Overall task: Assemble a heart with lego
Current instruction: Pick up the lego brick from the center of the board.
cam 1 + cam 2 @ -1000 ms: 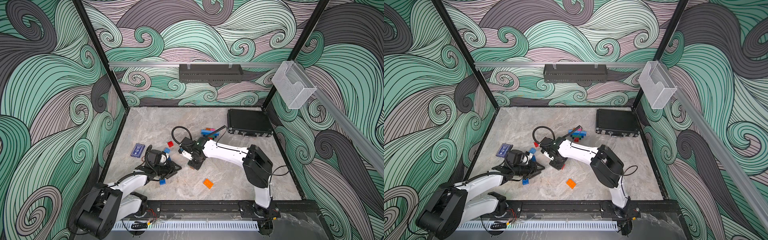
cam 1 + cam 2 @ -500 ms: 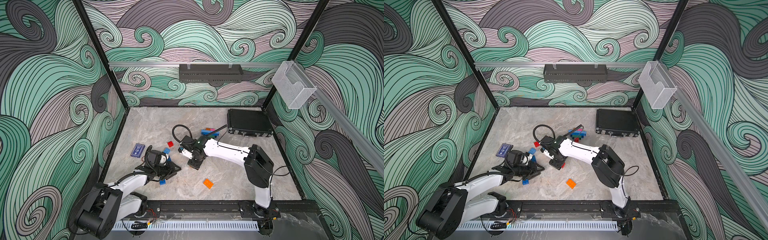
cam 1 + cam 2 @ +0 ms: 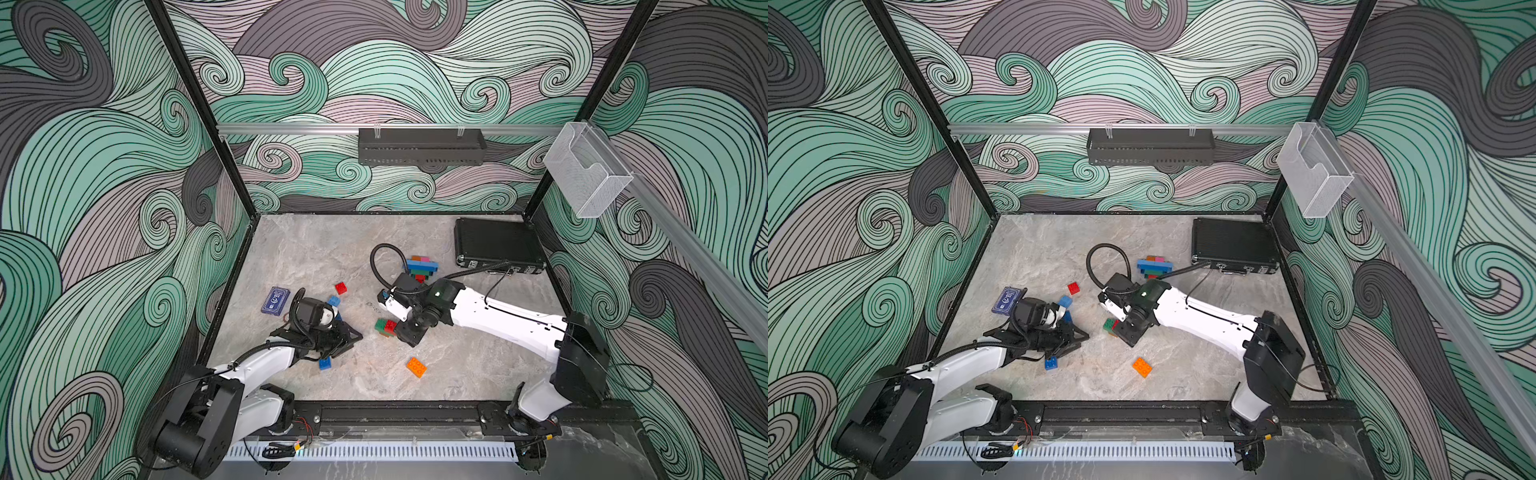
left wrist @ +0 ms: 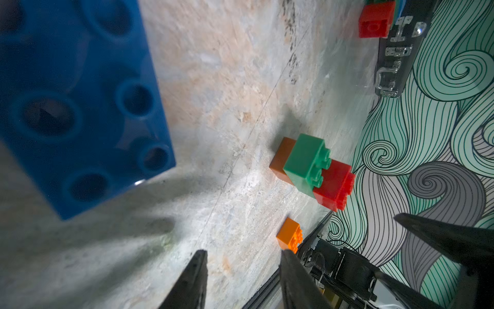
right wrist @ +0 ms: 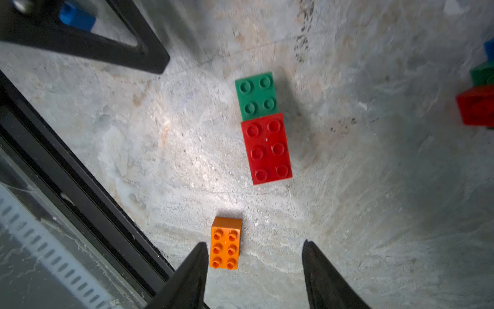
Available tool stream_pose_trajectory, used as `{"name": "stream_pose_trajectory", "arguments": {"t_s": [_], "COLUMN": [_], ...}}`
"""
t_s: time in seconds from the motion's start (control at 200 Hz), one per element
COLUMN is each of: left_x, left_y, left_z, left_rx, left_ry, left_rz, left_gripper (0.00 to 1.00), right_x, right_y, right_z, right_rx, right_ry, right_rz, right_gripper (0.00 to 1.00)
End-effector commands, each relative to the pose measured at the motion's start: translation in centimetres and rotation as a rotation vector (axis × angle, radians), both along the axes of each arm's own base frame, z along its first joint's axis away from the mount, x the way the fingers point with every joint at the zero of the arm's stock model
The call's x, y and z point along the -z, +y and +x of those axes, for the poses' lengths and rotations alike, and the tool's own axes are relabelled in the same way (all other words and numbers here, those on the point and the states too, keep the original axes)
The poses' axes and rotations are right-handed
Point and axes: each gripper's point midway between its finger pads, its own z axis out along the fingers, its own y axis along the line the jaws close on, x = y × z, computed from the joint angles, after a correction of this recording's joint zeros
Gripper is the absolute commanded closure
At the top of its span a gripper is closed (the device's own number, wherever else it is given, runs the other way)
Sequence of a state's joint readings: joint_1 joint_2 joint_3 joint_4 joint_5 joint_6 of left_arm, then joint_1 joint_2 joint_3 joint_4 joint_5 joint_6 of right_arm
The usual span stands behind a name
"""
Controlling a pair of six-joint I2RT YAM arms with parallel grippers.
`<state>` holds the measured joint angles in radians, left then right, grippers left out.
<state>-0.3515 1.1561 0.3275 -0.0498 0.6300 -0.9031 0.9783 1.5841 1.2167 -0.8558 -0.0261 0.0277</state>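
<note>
The right claw (image 5: 255,243) is spread, with nothing held between its tips. Ahead of the tips and clear of them lies a joined piece, studs up: a green brick (image 5: 256,96) partly under a red 2x3 brick (image 5: 267,148), the red one nearer the claw. The left wrist view shows an orange-brown brick (image 4: 280,160) under the green one. In both top views this piece sits just beside the right claw (image 3: 409,332). An orange 2x3 brick (image 5: 225,244) lies on the desk near the claw, apart from the joined piece.

The left claw (image 4: 243,256) lies low over the desk, narrowly parted and pinching nothing. A dark blue brick (image 4: 80,107) looms blurred close to its camera; I cannot tell whether it touches the claw.

The built cluster of bricks (image 3: 420,268) lies well behind the right claw, near the black case (image 3: 496,245).
</note>
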Motion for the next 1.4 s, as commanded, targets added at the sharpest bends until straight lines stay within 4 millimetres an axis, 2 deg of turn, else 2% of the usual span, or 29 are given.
{"name": "stream_pose_trajectory", "arguments": {"t_s": [0.0,0.415,0.796,1.206,1.291,1.396], "left_x": [-1.0,-1.3,-1.0,-0.6,-0.6,-0.6], "left_y": [-0.5,-0.8,-0.9,-0.8,-0.8,-0.8], "left_z": [0.7,-0.3,-1.0,-1.2,-1.2,-1.2], "left_rx": [0.005,0.013,0.015,0.013,0.013,0.012], "left_ry": [-0.027,-0.040,-0.040,-0.034,-0.034,-0.034], "left_rz": [0.019,0.055,0.065,0.073,0.073,0.075], "left_gripper": [0.54,0.54,0.54,0.54,0.54,0.54], "right_x": [0.5,5.8,8.3,9.0,9.0,9.3], "right_y": [-0.3,-1.9,-2.2,-3.1,-3.3,-3.7], "right_z": [-1.5,-4.9,-6.2,-6.7,-6.7,-6.9], "right_rx": [0.061,0.085,0.082,0.103,0.106,0.110], "right_ry": [0.030,0.052,0.072,0.063,0.066,0.072], "right_rz": [0.039,-0.037,-0.077,-0.116,-0.123,-0.145], "right_gripper": [0.41,0.39,0.42,0.58,0.58,0.52]}}
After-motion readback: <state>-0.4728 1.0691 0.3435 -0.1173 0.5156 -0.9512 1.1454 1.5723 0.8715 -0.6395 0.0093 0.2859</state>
